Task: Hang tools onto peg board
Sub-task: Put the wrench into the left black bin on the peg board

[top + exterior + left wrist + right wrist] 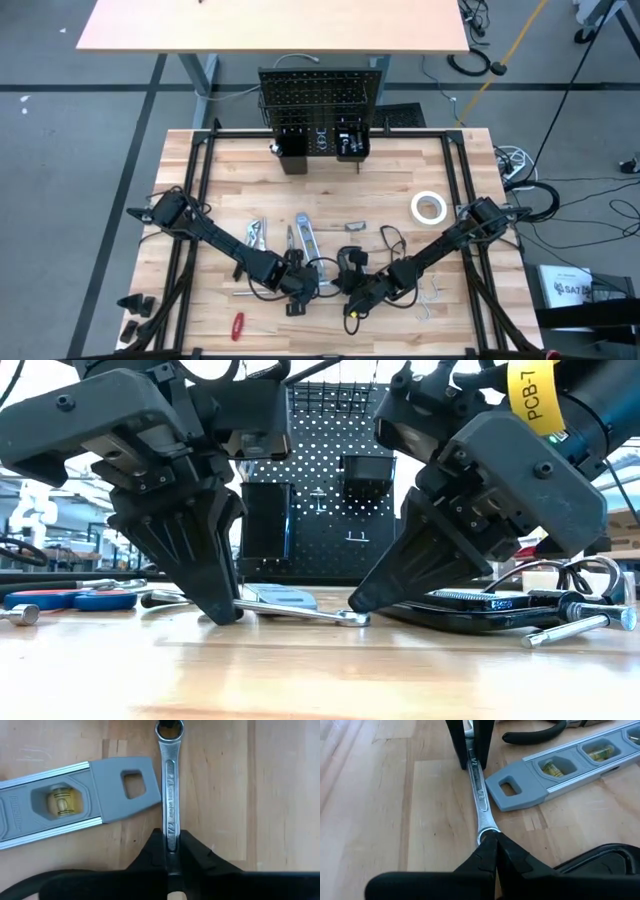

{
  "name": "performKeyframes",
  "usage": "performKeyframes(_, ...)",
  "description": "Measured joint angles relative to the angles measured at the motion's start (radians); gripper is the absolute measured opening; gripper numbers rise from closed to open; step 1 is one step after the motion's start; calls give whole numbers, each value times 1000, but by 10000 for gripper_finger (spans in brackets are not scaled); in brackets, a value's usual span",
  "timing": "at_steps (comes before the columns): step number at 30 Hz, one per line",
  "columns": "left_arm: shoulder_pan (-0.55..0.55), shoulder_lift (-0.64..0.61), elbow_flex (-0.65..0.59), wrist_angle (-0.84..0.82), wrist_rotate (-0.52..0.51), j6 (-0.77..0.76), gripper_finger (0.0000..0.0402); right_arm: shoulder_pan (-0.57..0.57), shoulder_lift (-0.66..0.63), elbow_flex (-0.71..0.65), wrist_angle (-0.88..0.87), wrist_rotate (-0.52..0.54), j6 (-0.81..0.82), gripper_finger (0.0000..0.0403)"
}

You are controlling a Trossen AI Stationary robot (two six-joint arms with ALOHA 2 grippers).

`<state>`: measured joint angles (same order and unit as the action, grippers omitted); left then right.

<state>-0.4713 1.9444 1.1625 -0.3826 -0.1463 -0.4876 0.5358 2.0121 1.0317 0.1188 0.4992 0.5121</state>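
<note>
2 end effectors closed: left (pixel 171 851) clamps flat silver wrench (pixel 170 785) shaft; right (pixel 491 851) empty.

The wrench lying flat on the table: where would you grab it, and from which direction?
Mid-shaft, from straight above. The wrench lies flat, its shaft narrow and straight between wider ends, so fingers fit across it, as the left pincer shows. The level lies close along one side, so stay clear of it.

Silver wrench (pixel 170 795), grey level (pixel 75 802) with yellow vials, black hole-dotted board (pixel 320 100), white tape (pixel 429 208), red screwdriver (pixel 238 326), tan table (pixel 400 170)
</note>
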Motion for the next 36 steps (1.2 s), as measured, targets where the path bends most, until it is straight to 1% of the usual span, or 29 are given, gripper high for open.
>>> performKeyframes(3,0,2,16,-21,0,28,11,0,-1,0,13,-3,-6,0)
performKeyframes(6,-2,4,44,-65,0,58,10,2,-19,-1,8,-19,-47,0)
performKeyframes(9,-2,-1,65,-130,-16,58,9,21,-73,-4,-6,-23,-118,0)
performKeyframes(12,-3,-19,83,-152,-36,80,9,38,-152,-1,-13,-11,-164,0)
performKeyframes(16,-2,-68,88,-159,-50,85,9,55,-245,-1,-61,62,-193,7)
performKeyframes(19,-1,-125,88,-165,-70,86,8,77,-317,0,-141,140,-197,18)
performKeyframes(22,-10,-193,89,-174,-136,86,8,98,-378,0,-250,227,-181,27)
performKeyframes(25,-29,-275,75,-189,-232,102,8,120,-428,0,-327,316,-168,32)
performKeyframes(27,-41,-331,53,-208,-288,99,8,132,-452,0,-366,347,-158,31)
performKeyframes(31,-59,-462,-31,-235,-414,42,8,140,-486,0,-403,362,-157,28)
performKeyframes(33,-69,-534,-89,-237,-484,-11,8,140,-497,-10,-405,365,-160,27)
performKeyframes(36,-77,-643,-185,-222,-536,-72,8,139,-532,-61,-405,365,-157,23)
